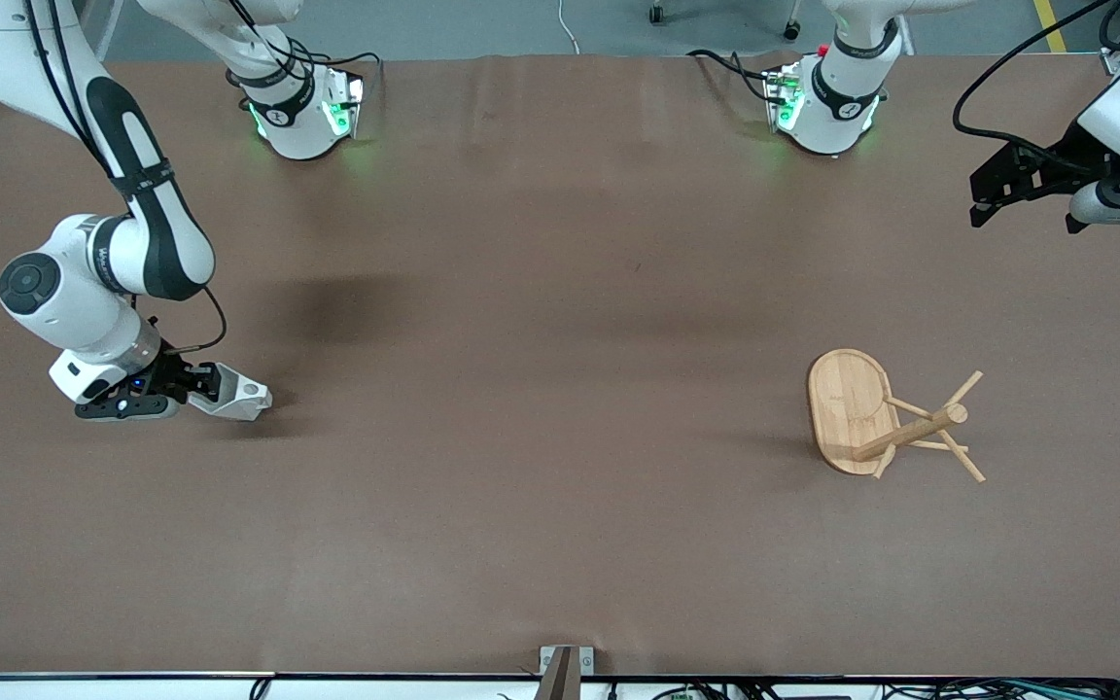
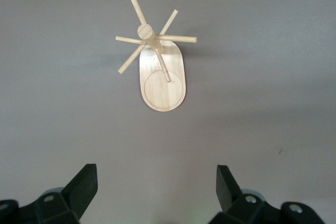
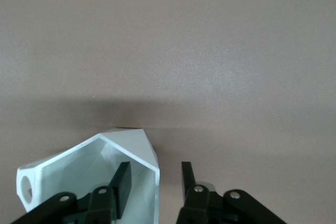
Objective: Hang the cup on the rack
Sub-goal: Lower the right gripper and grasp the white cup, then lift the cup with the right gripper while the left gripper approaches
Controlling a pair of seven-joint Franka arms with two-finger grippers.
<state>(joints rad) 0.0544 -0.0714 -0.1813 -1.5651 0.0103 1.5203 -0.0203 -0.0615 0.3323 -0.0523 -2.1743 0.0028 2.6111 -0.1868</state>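
The white faceted cup sits on the table at the right arm's end, its mouth turned toward the right gripper. In the right wrist view the cup shows its hollow inside and the handle hole. My right gripper straddles the cup's wall, one finger inside and one outside, with gaps on both sides. The bamboo rack stands toward the left arm's end; its post carries several pegs. My left gripper waits open in the air near that end, looking down on the rack.
Brown table surface stretches between the cup and the rack. Both arm bases stand along the table's edge farthest from the front camera. A small metal bracket sits at the nearest edge.
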